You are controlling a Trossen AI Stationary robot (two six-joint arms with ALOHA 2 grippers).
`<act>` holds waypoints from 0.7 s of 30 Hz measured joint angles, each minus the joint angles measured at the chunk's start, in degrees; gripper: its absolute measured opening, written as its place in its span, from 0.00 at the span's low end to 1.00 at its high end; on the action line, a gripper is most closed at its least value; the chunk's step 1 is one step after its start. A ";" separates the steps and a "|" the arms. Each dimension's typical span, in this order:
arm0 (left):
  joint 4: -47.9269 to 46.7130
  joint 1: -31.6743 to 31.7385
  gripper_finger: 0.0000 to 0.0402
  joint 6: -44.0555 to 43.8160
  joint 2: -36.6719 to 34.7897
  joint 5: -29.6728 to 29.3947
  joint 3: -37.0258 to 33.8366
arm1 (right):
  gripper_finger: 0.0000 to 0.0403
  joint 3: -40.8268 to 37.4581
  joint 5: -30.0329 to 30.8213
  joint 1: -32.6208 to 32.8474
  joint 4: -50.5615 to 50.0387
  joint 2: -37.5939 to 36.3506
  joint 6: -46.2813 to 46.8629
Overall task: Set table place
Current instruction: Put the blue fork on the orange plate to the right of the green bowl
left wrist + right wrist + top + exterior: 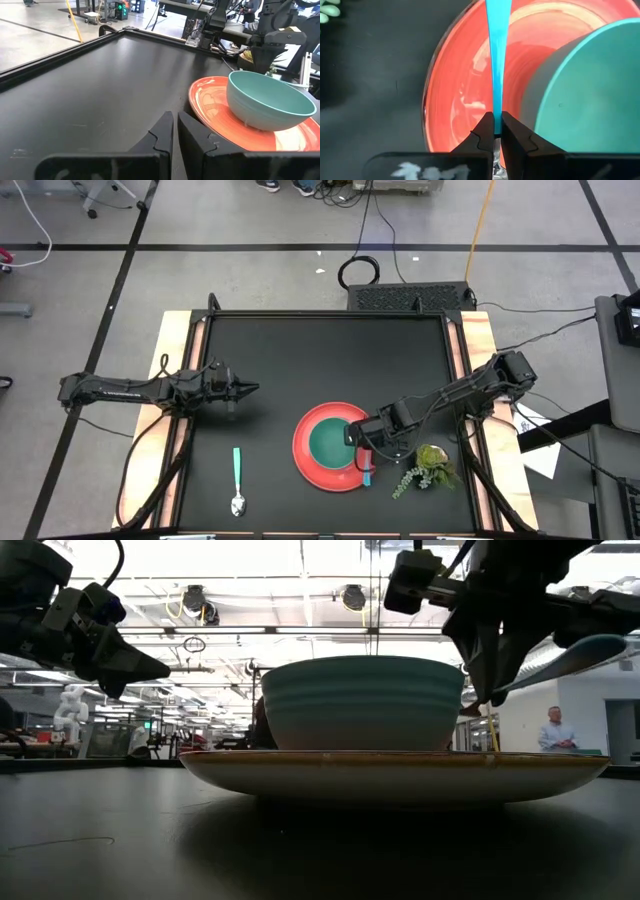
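Observation:
The round red plate lies on the black table, with the green bowl standing in it; both also show in the left wrist view. The teal-handled spoon lies flat to the plate's left. My right gripper is over the plate's right rim, shut on the teal-handled fork, whose head is hidden. My left gripper is shut and empty above the table, left of the plate. My right gripper pinches the fork's teal handle between its two fingers, near the handle's metal end. The fingers point down from above. The handle slants up away from them, and the fork is lifted clear of the plate, beside the bowl.
A leafy green plant sprig lies right of the plate near the right wooden strip. The table's far half is bare black surface. A person stands in the room beyond the table.

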 joint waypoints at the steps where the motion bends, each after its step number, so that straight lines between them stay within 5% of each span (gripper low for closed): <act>1: 0.00 0.02 0.08 0.00 0.00 0.00 0.00 | 0.02 0.00 -0.04 -0.07 0.00 0.00 -0.14; 21: 0.29 0.02 0.08 0.15 0.00 -0.02 0.00 | 0.02 -3.67 -1.90 -1.92 4.92 0.00 -0.60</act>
